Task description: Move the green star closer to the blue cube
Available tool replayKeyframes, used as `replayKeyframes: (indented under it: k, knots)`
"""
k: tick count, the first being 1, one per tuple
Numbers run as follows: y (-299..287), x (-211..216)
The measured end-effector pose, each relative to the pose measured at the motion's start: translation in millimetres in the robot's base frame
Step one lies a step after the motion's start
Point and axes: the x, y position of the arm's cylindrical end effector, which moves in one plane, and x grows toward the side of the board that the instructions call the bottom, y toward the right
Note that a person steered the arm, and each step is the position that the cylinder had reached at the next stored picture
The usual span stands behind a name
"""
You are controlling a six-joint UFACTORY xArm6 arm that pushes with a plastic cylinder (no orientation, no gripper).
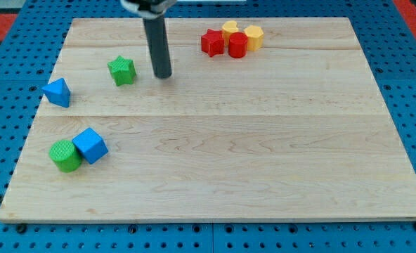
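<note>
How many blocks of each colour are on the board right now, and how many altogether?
Green: 2, the green star and a green cylinder
Blue: 2, the blue cube and a blue triangular block
Red: 2, a red star and a red cylinder
Yellow: 2, one yellow block and another yellow block
Total: 8

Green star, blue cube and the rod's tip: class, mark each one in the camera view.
green star [122,71], camera view, middle of its top face
blue cube [90,145], camera view, centre of its top face
my tip [164,75], camera view, very end of the rod, to the view's right of the star
</note>
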Motion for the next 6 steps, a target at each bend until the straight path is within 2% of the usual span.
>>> replayKeyframes:
  k: [1, 2, 3, 4, 5, 6]
  knots:
    - [-44, -8]
    - [-61, 66]
    - [-51, 37]
    - [-89, 17]
    - [-98, 51]
    - [-98, 128]
